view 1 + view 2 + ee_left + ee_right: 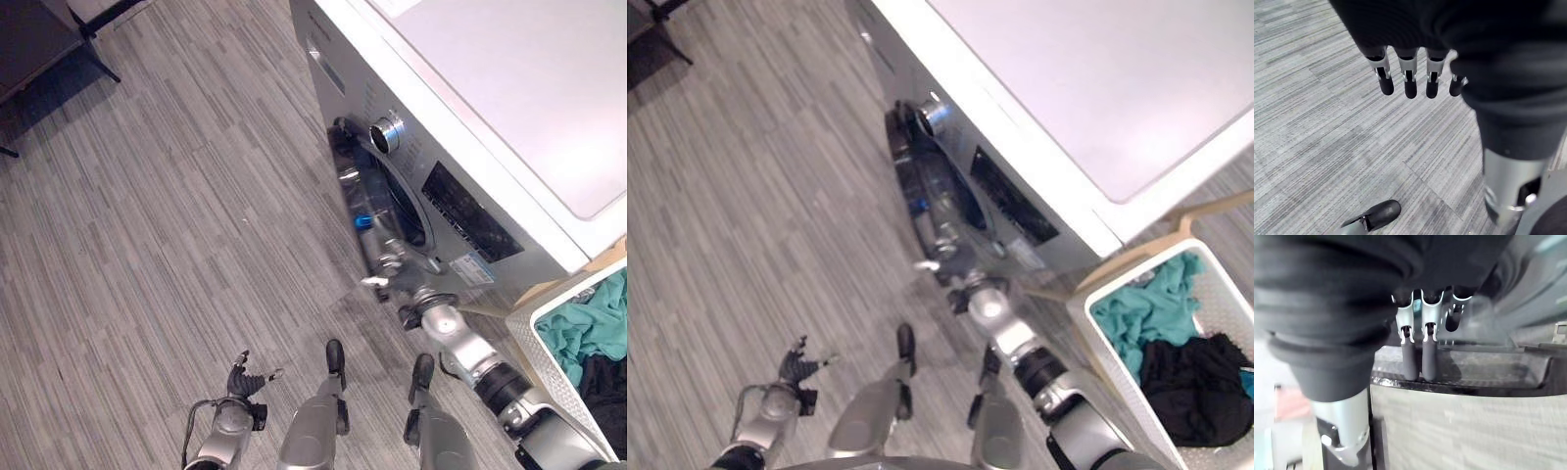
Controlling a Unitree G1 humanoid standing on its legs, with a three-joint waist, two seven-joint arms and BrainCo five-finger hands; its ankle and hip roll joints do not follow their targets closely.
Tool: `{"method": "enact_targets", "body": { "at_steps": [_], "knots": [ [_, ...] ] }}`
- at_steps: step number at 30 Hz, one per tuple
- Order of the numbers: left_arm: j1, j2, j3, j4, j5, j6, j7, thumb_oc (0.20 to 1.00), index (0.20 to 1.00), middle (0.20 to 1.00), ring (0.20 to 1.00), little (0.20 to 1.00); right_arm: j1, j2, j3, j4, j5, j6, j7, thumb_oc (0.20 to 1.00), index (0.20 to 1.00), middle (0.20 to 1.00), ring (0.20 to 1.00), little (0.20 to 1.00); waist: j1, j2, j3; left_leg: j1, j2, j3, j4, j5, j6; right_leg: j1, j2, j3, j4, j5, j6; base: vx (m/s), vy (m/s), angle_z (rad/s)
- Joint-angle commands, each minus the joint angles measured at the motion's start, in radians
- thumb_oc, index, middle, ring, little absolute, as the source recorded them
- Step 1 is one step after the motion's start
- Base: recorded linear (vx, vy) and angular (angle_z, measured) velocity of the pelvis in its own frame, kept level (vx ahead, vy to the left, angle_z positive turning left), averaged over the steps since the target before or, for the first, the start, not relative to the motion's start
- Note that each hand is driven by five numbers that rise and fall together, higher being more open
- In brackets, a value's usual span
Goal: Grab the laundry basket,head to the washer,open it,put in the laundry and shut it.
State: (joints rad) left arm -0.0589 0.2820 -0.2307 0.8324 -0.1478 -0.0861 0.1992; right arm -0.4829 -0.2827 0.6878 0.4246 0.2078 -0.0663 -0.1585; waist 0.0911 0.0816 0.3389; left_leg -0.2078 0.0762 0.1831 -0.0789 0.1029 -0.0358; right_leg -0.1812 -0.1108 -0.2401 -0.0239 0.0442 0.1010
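Note:
The silver front-loading washer (470, 88) stands at the upper right, with its round dark glass door (377, 201) facing the floor space. My right hand (392, 266) reaches to the door's lower edge. In the right wrist view its straight fingers (1410, 357) rest on the door's dark rim (1488, 374). Whether the door is ajar cannot be told. The white laundry basket (1097, 343) sits on a wooden chair at the right, holding teal cloth (1151, 304) and black cloth (1195, 387). My left hand (250, 377) hangs at the lower left with relaxed fingers (1410, 81) and holds nothing.
A round knob (385, 132) sits above the door on the washer's front panel. Dark furniture (39, 39) stands at the far upper left. A wooden edge (549, 289) shows between the washer and the basket. Grey plank floor (176, 215) spreads to the left.

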Motion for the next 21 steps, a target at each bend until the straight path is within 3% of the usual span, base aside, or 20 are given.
{"method": "enact_targets", "body": {
  "at_steps": [1, 2, 4, 11, 15, 18, 21],
  "knots": [
    [-0.069, 0.058, -0.051, 0.044, -0.021, -0.027, 0.029, 1.0, 1.0, 1.0, 1.0, 1.0, -0.211, 0.22, 0.142, -0.096, -0.004, -0.07, 0.171, 1.0, 1.0, 1.0, 1.0, 1.0, 0.078, -0.062, 0.029, 0.006, -0.07, -0.043, 0.004, -0.035, 0.003, -0.051, -0.014, -0.016, 0.1, -0.084, 0.005, -0.01, -0.104, 0.12],
    [-0.093, 0.064, -0.073, 0.04, -0.036, -0.037, 0.042, 1.0, 1.0, 1.0, 1.0, 1.0, -0.283, 0.281, 0.14, -0.099, 0.035, -0.088, 0.15, 1.0, 1.0, 1.0, 1.0, 1.0, 0.096, -0.063, 0.034, -0.001, -0.071, -0.057, 0.008, -0.032, 0.0, -0.05, -0.015, -0.024, 0.105, -0.087, 0.003, -0.01, -0.077, 0.11],
    [-0.105, 0.069, -0.081, 0.034, -0.047, -0.045, 0.052, 1.0, 1.0, 1.0, 1.0, 1.0, -0.333, 0.302, 0.11, -0.089, 0.054, -0.105, 0.111, 1.0, 1.0, 1.0, 1.0, 1.0, 0.11, -0.059, 0.034, -0.007, -0.073, -0.071, 0.011, -0.028, -0.002, -0.049, -0.016, -0.035, 0.108, -0.089, 0.003, -0.01, -0.077, 0.25],
    [-0.089, 0.099, -0.055, 0.029, -0.042, -0.033, 0.038, 1.0, 1.0, 1.0, 1.0, 1.0, -0.359, 0.156, -0.003, -0.054, 0.064, -0.079, 0.034, 1.0, 1.0, 1.0, 1.0, 1.0, 0.12, -0.056, 0.026, -0.021, -0.074, -0.096, 0.001, -0.018, -0.007, -0.045, -0.011, -0.059, 0.1, -0.089, 0.003, 0.0, -0.028, 0.49],
    [-0.049, 0.107, -0.022, -0.005, -0.006, -0.017, 0.029, 1.0, 1.0, 1.0, 1.0, 1.0, -0.215, 0.053, -0.051, -0.137, 0.073, -0.069, 0.05, 1.0, 1.0, 1.0, 1.0, 1.0, 0.095, -0.07, 0.033, -0.017, -0.069, -0.074, -0.003, -0.023, -0.007, -0.052, -0.008, -0.046, 0.089, -0.076, 0.007, 0.0, -0.002, -0.03],
    [-0.041, 0.101, -0.014, -0.03, 0.002, -0.018, 0.025, 1.0, 1.0, 1.0, 1.0, 1.0, -0.137, 0.024, -0.06, -0.176, 0.047, -0.068, 0.066, 1.0, 1.0, 1.0, 1.0, 1.0, 0.077, -0.07, 0.038, -0.014, -0.068, -0.061, -0.002, -0.028, -0.005, -0.055, -0.008, -0.036, 0.085, -0.069, 0.01, -0.01, 0.02, -0.29],
    [-0.048, 0.083, -0.004, -0.116, 0.009, -0.022, 0.024, 1.0, 1.0, 1.0, 1.0, 1.0, 0.061, -0.044, -0.1, -0.244, -0.055, -0.063, 0.096, 1.0, 1.0, 1.0, 1.0, 1.0, 0.025, -0.07, 0.047, -0.008, -0.064, -0.025, 0.001, -0.038, -0.001, -0.065, -0.009, -0.012, 0.08, -0.059, 0.016, -0.02, 0.036, -0.3]
  ]
}}
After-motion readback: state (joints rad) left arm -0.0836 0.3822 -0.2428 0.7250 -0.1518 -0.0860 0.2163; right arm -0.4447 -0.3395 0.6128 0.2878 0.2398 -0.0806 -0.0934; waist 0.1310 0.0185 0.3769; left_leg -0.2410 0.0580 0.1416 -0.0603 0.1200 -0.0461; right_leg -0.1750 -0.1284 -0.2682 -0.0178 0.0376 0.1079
